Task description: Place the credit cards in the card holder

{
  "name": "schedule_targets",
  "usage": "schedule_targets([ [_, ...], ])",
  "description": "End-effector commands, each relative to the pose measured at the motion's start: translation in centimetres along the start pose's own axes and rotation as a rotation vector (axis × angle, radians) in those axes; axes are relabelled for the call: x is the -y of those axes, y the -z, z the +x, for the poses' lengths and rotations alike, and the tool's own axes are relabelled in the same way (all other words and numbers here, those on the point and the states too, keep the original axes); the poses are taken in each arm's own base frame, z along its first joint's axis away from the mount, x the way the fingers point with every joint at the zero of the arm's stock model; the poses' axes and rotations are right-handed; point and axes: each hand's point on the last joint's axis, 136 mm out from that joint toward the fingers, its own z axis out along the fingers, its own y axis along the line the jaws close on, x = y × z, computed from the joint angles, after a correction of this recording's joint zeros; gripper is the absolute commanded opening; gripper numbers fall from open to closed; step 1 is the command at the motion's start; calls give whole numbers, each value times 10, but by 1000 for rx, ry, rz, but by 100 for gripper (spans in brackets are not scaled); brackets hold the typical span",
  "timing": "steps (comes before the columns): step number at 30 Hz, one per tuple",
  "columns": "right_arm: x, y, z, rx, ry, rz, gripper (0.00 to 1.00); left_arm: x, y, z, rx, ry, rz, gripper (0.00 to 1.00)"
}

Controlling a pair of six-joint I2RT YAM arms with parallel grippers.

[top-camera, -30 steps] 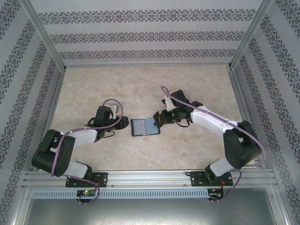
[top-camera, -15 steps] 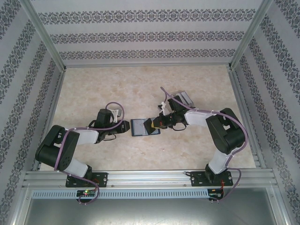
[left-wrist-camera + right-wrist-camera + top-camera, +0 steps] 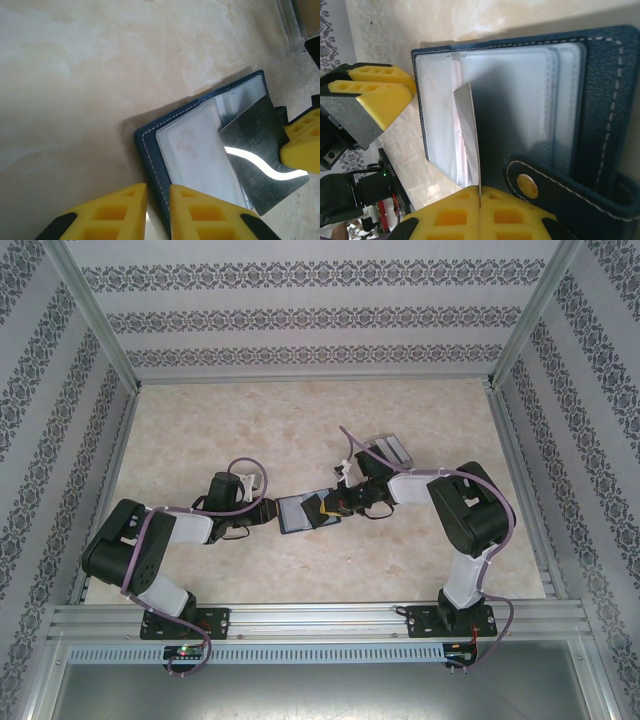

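Navy wallet point(image 3: 303, 512) lies open on the desk point(image 3: 300, 430) as the right hand point(image 3: 480, 196), clamped tight on a card point(image 3: 468, 135), angles its edge at the clear sleeves, while the left hand point(image 3: 158, 200), jaws a slit apart at the opposite edge, seems set to steady it, its grip unclear.
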Motion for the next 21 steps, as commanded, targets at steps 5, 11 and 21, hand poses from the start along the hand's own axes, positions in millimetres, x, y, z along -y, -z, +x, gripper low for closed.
schedule_targets([
  [5, 0, -12, -11, 8, -31, -15, 5, -1, -5, -8, 5, 12, -5, 17],
  [11, -10, -20, -14, -3, -16, -43, 5, -7, -5, -7, 0, 18, -40, 14],
  [21, -9, -28, -12, 32, -67, -20, 10, -16, -4, -6, 1, 29, -90, 12],
])
